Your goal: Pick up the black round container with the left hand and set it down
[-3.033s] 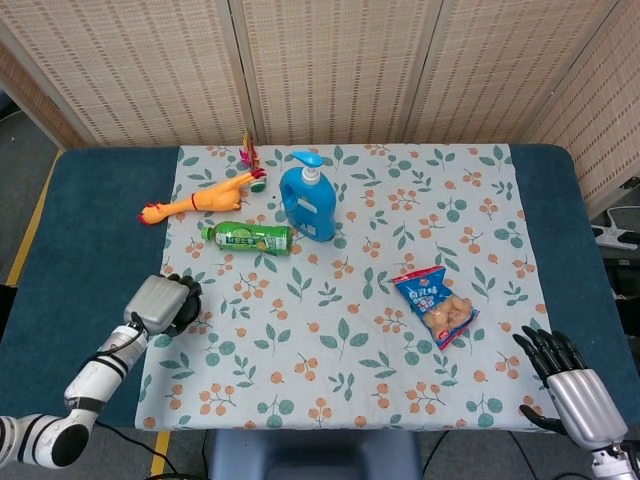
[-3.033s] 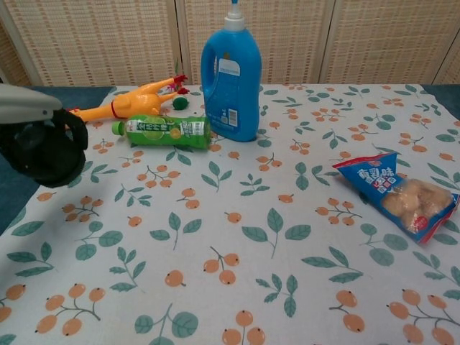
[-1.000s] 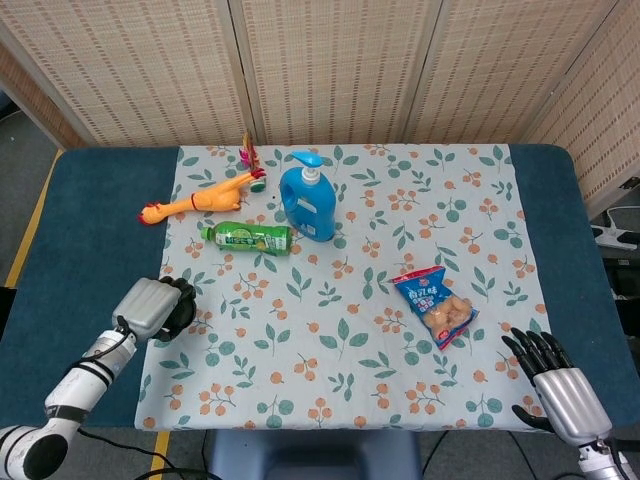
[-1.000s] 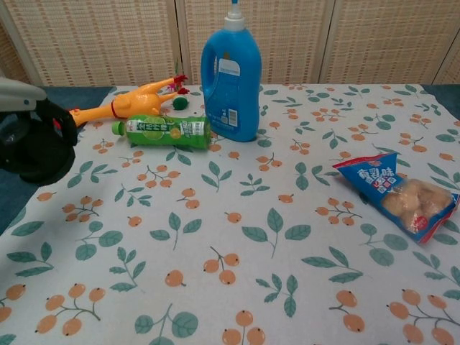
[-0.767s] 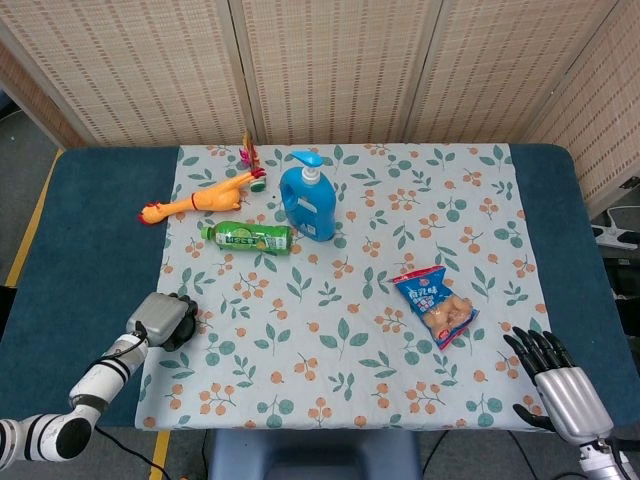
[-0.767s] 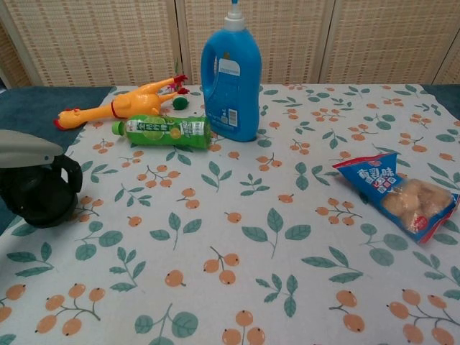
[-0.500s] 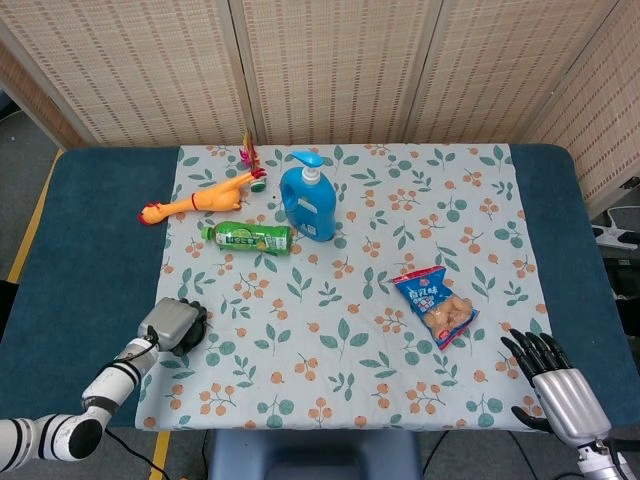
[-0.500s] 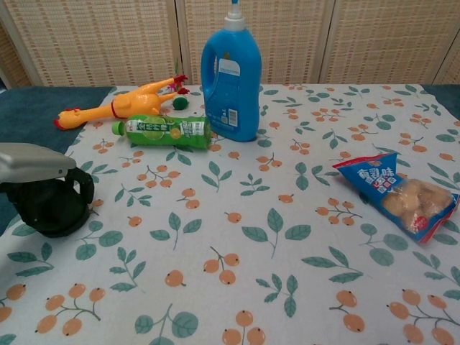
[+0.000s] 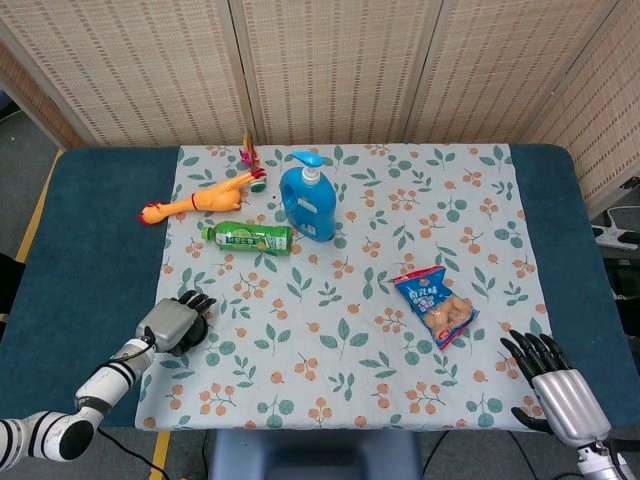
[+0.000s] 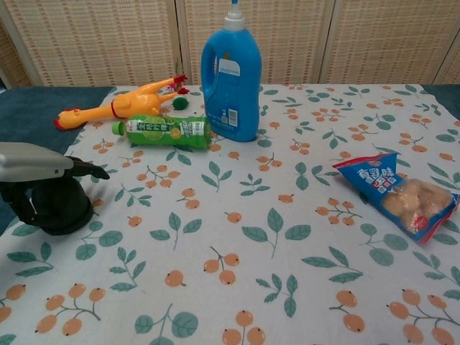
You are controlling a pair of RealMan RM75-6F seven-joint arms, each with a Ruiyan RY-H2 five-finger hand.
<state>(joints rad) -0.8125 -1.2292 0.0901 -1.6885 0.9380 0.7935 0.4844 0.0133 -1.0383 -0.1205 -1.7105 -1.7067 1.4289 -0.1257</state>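
The black round container (image 10: 63,208) stands upright on the floral cloth near its left edge. My left hand (image 10: 36,167) lies just over its top, with the fingers (image 10: 88,172) stretched out straight and no longer wrapped around it. In the head view the left hand (image 9: 170,322) covers most of the container (image 9: 195,334), and only a dark rim shows beside it. My right hand (image 9: 560,388) hovers over the table's front right corner, fingers spread, holding nothing.
A blue pump bottle (image 9: 307,203) stands at the back centre, with a lying green bottle (image 9: 248,238) and a rubber chicken (image 9: 200,201) to its left. A blue snack bag (image 9: 435,305) lies right of centre. The cloth edge (image 9: 160,300) runs beside the container.
The left hand brought the container down and inward onto the cloth, then its fingers uncurled from around it. The right hand stayed put.
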